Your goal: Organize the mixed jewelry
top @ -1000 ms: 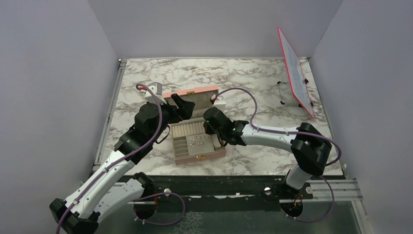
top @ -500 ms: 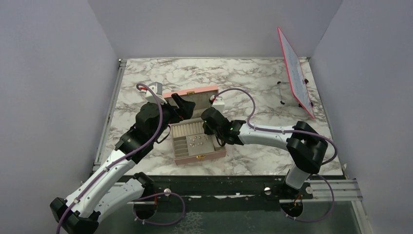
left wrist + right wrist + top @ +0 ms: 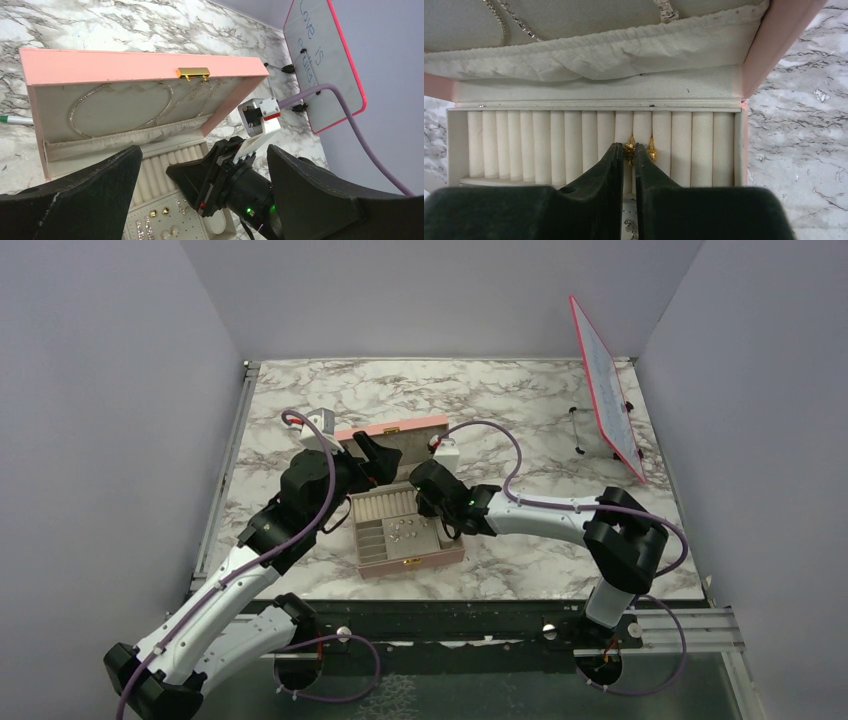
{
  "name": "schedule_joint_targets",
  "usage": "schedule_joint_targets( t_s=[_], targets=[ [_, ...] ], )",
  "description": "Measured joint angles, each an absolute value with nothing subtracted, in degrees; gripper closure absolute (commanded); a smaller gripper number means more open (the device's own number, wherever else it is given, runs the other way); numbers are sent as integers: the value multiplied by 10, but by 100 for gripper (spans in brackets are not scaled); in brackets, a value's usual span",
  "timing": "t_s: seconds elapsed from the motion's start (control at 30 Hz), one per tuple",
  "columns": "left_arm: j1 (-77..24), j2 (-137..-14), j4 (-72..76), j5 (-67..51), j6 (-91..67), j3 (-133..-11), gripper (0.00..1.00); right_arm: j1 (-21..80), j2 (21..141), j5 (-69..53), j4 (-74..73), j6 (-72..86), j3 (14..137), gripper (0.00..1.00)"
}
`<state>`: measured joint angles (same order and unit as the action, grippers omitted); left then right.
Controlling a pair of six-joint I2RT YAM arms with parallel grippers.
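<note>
The pink jewelry box (image 3: 440,558) lies open with its lid (image 3: 125,65) propped up. In the right wrist view my right gripper (image 3: 628,149) is shut on a small gold ring (image 3: 629,151), holding it at a slot between the cream ring rolls (image 3: 549,142). A second gold ring (image 3: 652,150) sits one slot to the right. Small gold studs (image 3: 153,213) and sparkly earrings (image 3: 144,231) lie on the tray below the rolls. My left gripper (image 3: 204,150) hovers wide open above the box, holding nothing, with the right gripper's body below it.
A pink-framed whiteboard (image 3: 606,390) stands on clips at the back right. A green pen tip (image 3: 12,120) lies on the marble (image 3: 480,400) left of the lid. Thin chains (image 3: 85,105) hang inside the lid. Purple cables loop over both arms.
The right arm has edged slightly left. The left arm has not moved.
</note>
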<state>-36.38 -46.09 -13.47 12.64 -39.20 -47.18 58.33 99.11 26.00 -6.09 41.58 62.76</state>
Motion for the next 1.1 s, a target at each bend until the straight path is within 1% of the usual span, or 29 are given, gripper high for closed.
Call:
schedule_joint_targets(
  t_s=[0.07, 0.17, 0.27, 0.47, 0.57, 0.7, 0.77, 1.1],
  targets=[
    [-364, -463, -135, 126, -392, -472, 5, 583, 991, 260, -66, 417, 631, 74],
    [-364, -466, -135, 125, -392, -472, 5, 584, 991, 260, -70, 417, 636, 70],
    [-364, -466, -135, 125, -392, -472, 5, 584, 990, 260, -73, 412, 638, 68],
    [-364, -466, -135, 124, -395, -472, 5, 584, 983, 263, -80, 394, 649, 68],
    [-364, -466, -135, 124, -396, -472, 5, 584, 983, 267, -83, 389, 653, 69],
    [-364, -466, -135, 124, -397, -472, 4, 584, 983, 269, -88, 383, 653, 78],
    [-364, -466, -135, 124, -398, -472, 5, 584, 983, 270, -89, 379, 653, 80],
    [-364, -466, -135, 122, -399, -472, 5, 584, 988, 270, -89, 374, 653, 88]
  ],
)
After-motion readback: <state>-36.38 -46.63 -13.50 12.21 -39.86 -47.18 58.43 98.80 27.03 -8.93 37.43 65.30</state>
